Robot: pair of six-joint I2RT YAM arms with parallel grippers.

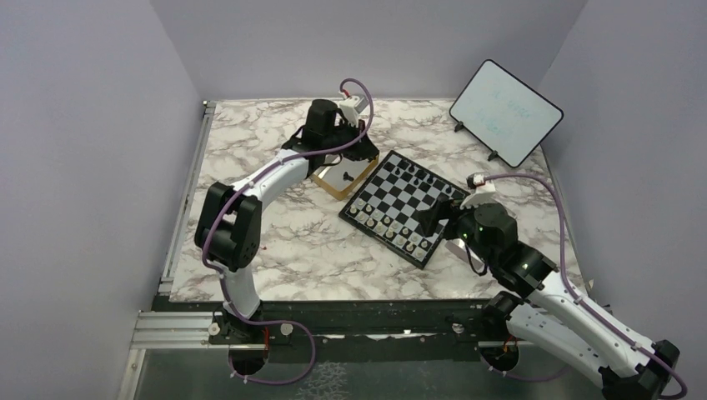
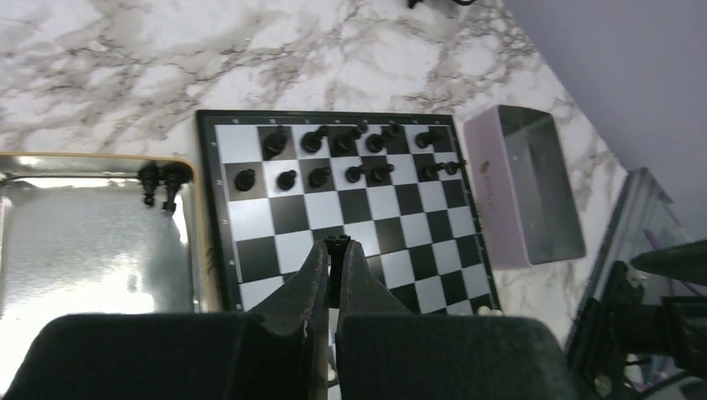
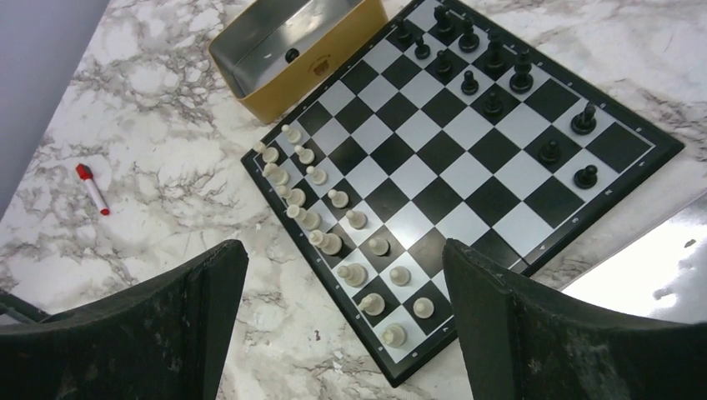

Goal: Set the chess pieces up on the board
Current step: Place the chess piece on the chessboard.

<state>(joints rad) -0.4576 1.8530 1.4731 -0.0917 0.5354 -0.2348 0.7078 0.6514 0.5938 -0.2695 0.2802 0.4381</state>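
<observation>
Left end effector clenched on 1 black chess piece above the board edge, beside the tin. Right end effector released, hovering over the pale pieces at the board's near side.

Pale lavender walls on three sides, white grey-veined marble tabletop, aluminium rail along its left edge, small whiteboard propped at the far right corner, soft even light.

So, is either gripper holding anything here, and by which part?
The left gripper pinches a black piece by its body, only its top showing. The right gripper is open, holding nothing.
</observation>
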